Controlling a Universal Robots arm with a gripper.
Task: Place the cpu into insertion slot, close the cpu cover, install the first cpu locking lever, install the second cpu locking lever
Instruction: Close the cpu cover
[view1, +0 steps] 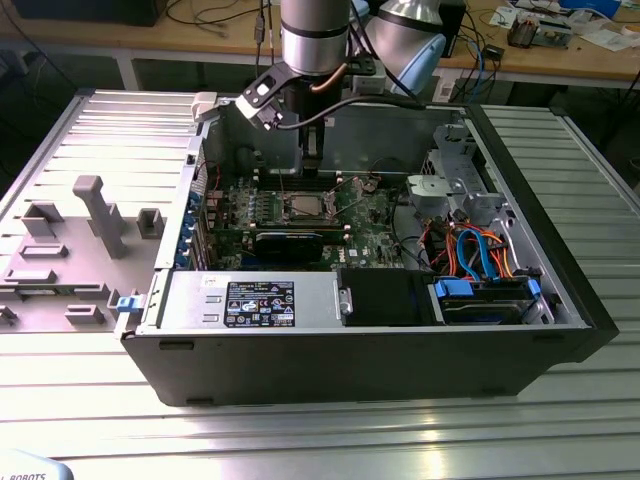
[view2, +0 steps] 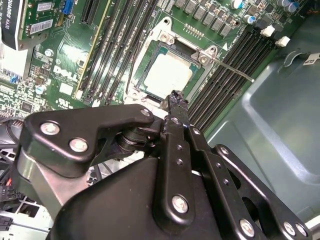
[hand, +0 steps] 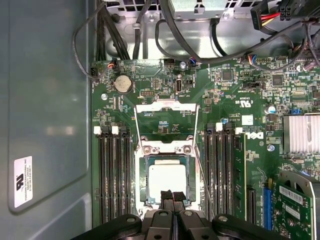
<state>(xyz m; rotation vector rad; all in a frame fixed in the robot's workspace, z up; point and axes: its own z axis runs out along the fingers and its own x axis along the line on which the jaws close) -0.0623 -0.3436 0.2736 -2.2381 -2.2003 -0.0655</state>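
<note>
The cpu lies flat in the insertion slot, its pale silver top facing up; it is also visible in the second wrist view. The cpu cover is swung open and lies back on the board beyond the slot's hinge. A thin wire locking lever stands loose beside the slot, and it sticks out past the socket corner. My gripper hovers at the near edge of the cpu, black fingertips pressed together, shut with nothing between them. In the exterior view the gripper hangs inside the case above the slot.
Long memory slots flank the socket on both sides. A finned heatsink and cable bundles sit farther off. The open computer case rests on a ribbed metal table, with grey fixtures at the exterior view's left.
</note>
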